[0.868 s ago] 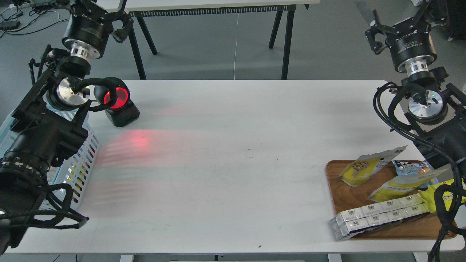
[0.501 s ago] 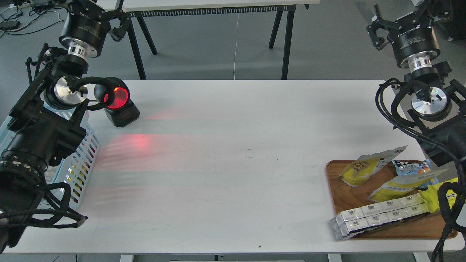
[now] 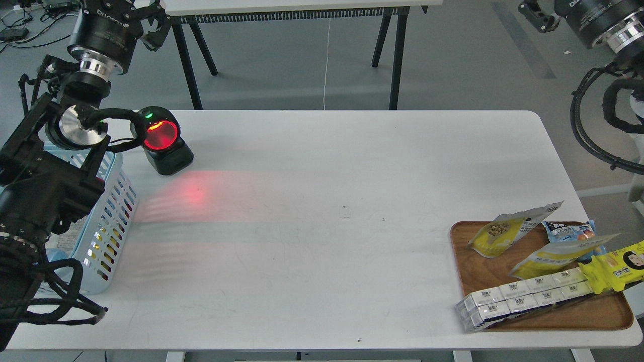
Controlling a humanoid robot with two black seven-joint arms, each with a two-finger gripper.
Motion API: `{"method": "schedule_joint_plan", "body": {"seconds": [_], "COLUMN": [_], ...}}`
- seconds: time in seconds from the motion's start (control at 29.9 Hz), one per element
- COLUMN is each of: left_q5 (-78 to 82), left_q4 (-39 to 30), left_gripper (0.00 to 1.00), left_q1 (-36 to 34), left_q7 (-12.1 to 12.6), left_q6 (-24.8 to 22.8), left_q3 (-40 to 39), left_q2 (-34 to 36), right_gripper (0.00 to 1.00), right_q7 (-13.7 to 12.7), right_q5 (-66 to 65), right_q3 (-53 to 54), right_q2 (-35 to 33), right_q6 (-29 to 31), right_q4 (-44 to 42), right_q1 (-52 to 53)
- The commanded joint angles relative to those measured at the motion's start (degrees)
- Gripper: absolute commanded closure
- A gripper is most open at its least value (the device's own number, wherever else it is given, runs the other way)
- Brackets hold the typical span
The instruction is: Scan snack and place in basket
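The snack [image 3: 507, 229], a small yellow and white pouch with a picture of beige beans, lies at the back left of a brown wooden tray [image 3: 473, 271] at the table's right front. The light blue basket [image 3: 111, 211] with slotted sides stands at the table's left edge, partly hidden by my left arm. My left gripper [image 3: 147, 20] is raised at the top left, above and behind the basket, cut off by the view's edge. My right gripper [image 3: 539, 9] is high at the top right, far from the tray, with only a bit showing. Neither holds anything that I can see.
A black scanner [image 3: 162, 142] with a glowing red window stands at the back left and throws red light on the white table [image 3: 322, 241]. The tray also holds a larger yellow pouch [image 3: 558, 256], a blue packet [image 3: 571, 232], a long yellow wrapper [image 3: 616, 266] and white boxes [image 3: 523, 296].
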Motion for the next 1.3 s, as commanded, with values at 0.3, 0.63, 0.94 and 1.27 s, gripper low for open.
{"method": "schedule_joint_plan", "body": {"seconds": [0.3,0.63,0.94,1.27], "left_q5": [0.01,0.01,0.01,0.01], "left_q4": [-0.78,-0.69,-0.78,-0.78], "left_gripper": [0.01,0.01,0.01,0.01], "left_q1": [0.41,1.03,1.03,1.12], "left_q7": [-0.08,-0.08,-0.17,-0.17], "left_q6": [-0.49,-1.10,-1.19,-1.37], "left_q3": [-0.82,-0.91,-1.44,-1.35], "left_q2": [2.30,3.18,3.10,3.27], "right_gripper": [0.01,0.01,0.03,0.12], "right_q7": [4.94,5.12,5.12,5.87], "right_q5": [-40.64,-57.60,-71.67,-88.19], "right_q3": [-20.88,-40.40,-52.01,-61.33], "right_q2": [-9.96,-9.52,-9.43,-8.20], "right_q6": [-0.01,-3.40,-6.48,-7.10], "right_q4": [19.47,32.65,40.22,44.44], "right_q1": [15.17,31.78,40.84,46.12]}}
